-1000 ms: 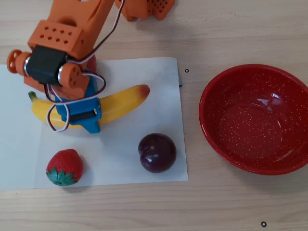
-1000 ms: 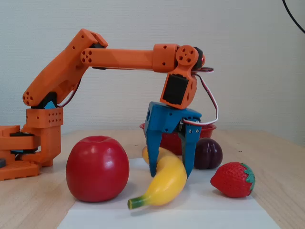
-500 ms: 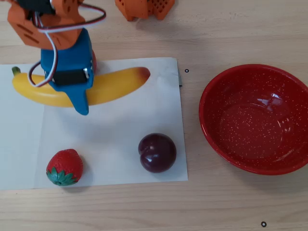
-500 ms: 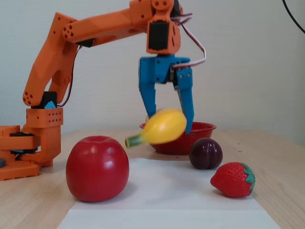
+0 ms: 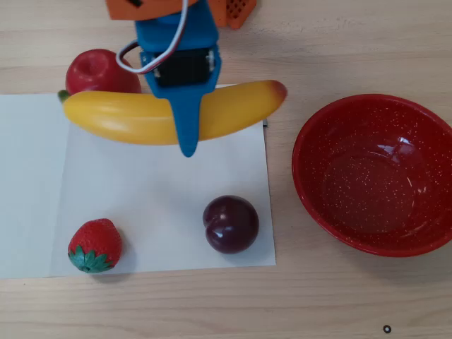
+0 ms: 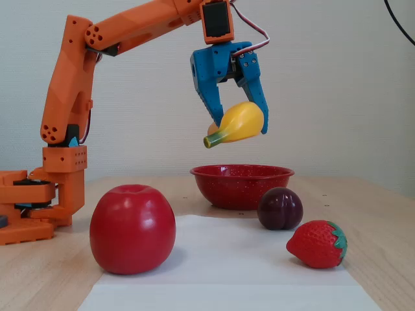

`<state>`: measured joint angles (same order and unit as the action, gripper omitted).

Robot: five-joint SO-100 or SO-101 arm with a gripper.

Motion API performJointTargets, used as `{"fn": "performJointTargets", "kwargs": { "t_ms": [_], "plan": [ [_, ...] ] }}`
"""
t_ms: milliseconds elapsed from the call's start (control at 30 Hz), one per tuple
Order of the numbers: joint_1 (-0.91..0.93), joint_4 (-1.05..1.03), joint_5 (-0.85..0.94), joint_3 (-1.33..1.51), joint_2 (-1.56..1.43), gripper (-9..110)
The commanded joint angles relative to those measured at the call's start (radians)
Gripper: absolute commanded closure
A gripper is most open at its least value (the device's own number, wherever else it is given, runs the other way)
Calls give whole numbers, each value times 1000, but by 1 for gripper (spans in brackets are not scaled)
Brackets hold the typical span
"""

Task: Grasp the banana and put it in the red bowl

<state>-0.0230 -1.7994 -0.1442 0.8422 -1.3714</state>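
nearest to my fixed camera, a red apple (image 6: 132, 228) sits at the left edge of a white paper sheet (image 6: 220, 272), and a strawberry (image 6: 317, 243) lies at the sheet's right. just behind the strawberry sits a dark plum (image 6: 280, 208). in the overhead view the strawberry (image 5: 94, 244) and plum (image 5: 230, 224) sit near the lower edge of the sheet (image 5: 42, 198), and the apple (image 5: 99, 71) sits at its upper left corner.

above the sheet i see the banana (image 6: 237, 122) held in the air, well clear of the table. my blue gripper (image 6: 241, 126) is clamped across its middle, one finger on each side. from above, the banana (image 5: 120, 119) lies roughly level across the picture, green stem to the left by the apple, reddish tip to the right, pointing toward the red bowl (image 5: 309, 180). the gripper (image 5: 186, 126) crosses it near the centre.

farthest back, the red bowl (image 6: 240, 186) stands on the wooden table (image 6: 58, 272), off the paper, with nothing inside it. the orange arm (image 6: 71, 110) rises from its base at the left of the fixed view.
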Motion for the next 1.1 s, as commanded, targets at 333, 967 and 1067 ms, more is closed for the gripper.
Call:
{"fn": "performJointTargets", "kwargs": {
  "t_ms": [333, 967, 1067],
  "plan": [
    [482, -137, 265, -156, -209, 101],
    [657, 334, 342, 63, -37, 101],
    [657, 385, 337, 77, 11, 101]
  ]
}}
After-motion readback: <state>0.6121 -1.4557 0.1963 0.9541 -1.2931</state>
